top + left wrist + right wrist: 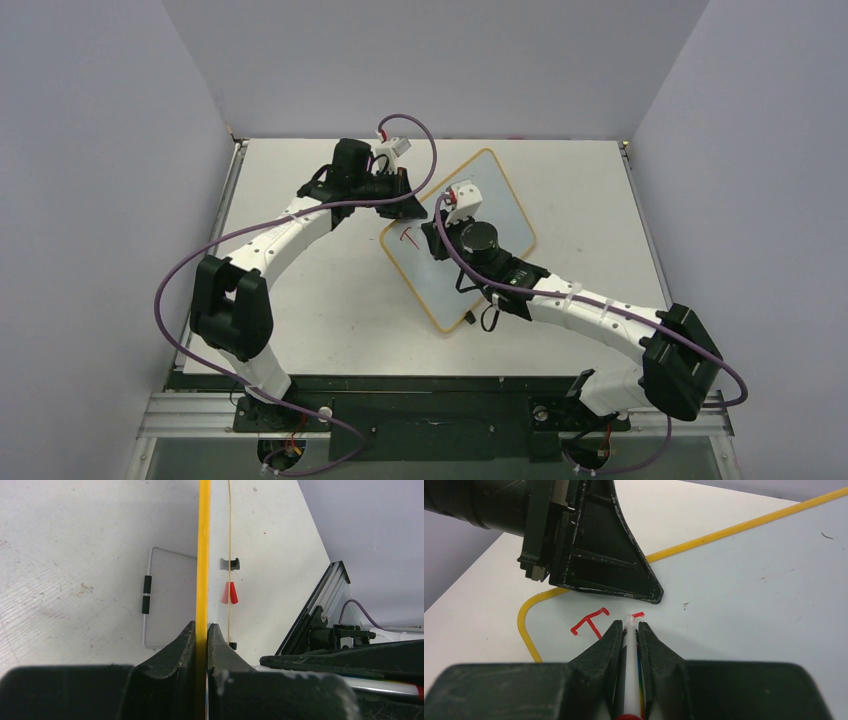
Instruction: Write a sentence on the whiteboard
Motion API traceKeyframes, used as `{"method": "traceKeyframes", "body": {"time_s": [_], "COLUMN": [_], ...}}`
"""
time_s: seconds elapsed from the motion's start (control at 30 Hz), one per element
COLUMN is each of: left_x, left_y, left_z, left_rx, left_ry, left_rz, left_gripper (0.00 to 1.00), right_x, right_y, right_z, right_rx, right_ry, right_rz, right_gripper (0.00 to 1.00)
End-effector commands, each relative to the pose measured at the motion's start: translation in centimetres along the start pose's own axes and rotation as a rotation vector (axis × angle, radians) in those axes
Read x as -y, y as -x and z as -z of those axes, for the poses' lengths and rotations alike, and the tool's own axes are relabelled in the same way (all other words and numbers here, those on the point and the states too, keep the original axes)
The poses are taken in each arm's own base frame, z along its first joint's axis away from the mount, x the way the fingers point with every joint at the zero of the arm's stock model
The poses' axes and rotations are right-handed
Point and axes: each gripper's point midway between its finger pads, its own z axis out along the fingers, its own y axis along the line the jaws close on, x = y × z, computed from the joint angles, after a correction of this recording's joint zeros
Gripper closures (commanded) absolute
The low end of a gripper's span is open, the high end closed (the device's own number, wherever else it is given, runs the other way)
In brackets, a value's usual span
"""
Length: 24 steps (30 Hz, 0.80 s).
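Legible: red lettering [590,622] "T" on orange-framed white whiteboard [749,580].
Left gripper [202,630] pinches frame; right gripper [628,626], just right of lettering, clamps white pen [629,680].

Both arms reach forward and bend inward, left tool [201,630] pinching the whiteboard [505,205] rim, right tool [628,627] pinching a marker [629,670].

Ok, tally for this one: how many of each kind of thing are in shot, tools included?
Whiteboard: 1
Marker pen: 1
Loose red piece, likely a pen cap: 1
Tools: 2 (left tool clamped on the board's yellow edge, right tool clamped on the pen)
Total: 5
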Motion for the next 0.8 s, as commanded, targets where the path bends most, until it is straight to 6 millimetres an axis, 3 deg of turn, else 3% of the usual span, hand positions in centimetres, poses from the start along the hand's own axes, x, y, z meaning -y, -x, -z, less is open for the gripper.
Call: {"method": "traceKeyframes", "body": {"time_s": [0.0, 0.5, 0.77], "left_x": [0.3, 0.4, 0.4], "left_y": [1.1, 1.2, 1.2], "left_z": [0.6, 0.7, 0.7], "left_rx": [0.035, 0.038, 0.038], "left_ry": [0.043, 0.045, 0.044], "left_rz": [-0.104, -0.106, -0.106], "left_gripper": [1.00, 1.00, 1.00], "right_x": [-1.9, -0.8, 0.7], "right_y": [-0.4, -2.7, -2.8], "right_z": [0.0, 2.0, 2.4], "right_rx": [-0.016, -0.074, -0.078], "right_ry": [0.067, 0.026, -0.045], "right_rz": [-0.007, 0.004, 0.017], "right_gripper": [1.00, 1.00, 1.00]}}
